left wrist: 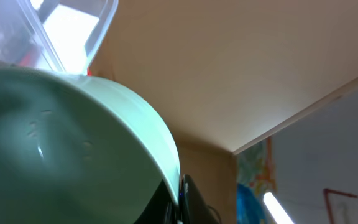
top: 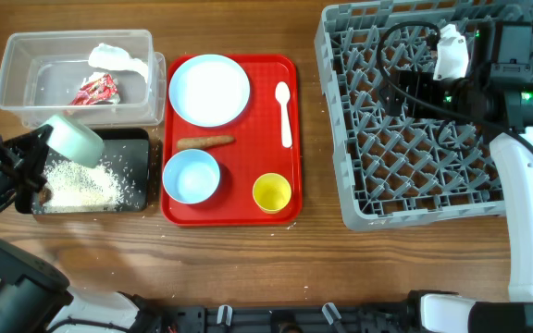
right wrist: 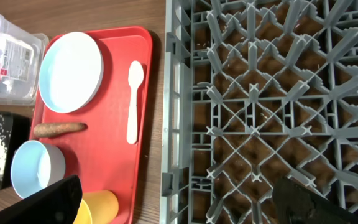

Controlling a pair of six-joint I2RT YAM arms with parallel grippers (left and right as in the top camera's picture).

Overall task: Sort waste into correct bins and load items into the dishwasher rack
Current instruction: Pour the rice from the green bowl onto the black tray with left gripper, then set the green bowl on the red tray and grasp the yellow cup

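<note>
Filling the left wrist view, the pale greenish-white bowl (left wrist: pixel 61 143) sits right against the lens, its rim pinched by the left claw (top: pixel 37 153). From overhead the bowl is tipped on its side above the far-left corner of the black bin (top: pixel 142 166), mouth facing down toward it. Loose white rice (top: pixel 81 180) lies heaped in that bin, with a few grains scattered on the bench (top: pixel 248 268) in front. Just behind, touching the black bin, the clear bin (top: pixel 17 92) holds the red snack wrapper (top: pixel 95 90) and the white tissue (top: pixel 118 60).

Next to the right, the red tray (top: pixel 248 213) carries the blue plate (top: pixel 209 89), the carrot-shaped piece (top: pixel 204 142), the small blue bowl (top: pixel 191 176), the yellow cup (top: pixel 271 192) and the white spoon (top: pixel 284 111). Farthest right stands the dishwasher rack (top: pixel 340 139), with nothing loaded in the part that shows, and the right claw (right wrist: pixel 176 182) hangs over it, fingers spread wide and holding nothing.

The step in hand looks like emptying the bowl. To do it well, keep the rim inside the black bin's walls, tilt further and give a small shake so clinging grains drop in rather than onto the bench. Whether any rice remains inside the bowl cannot be told. Only then carry it level over the tray toward the rack.
</note>
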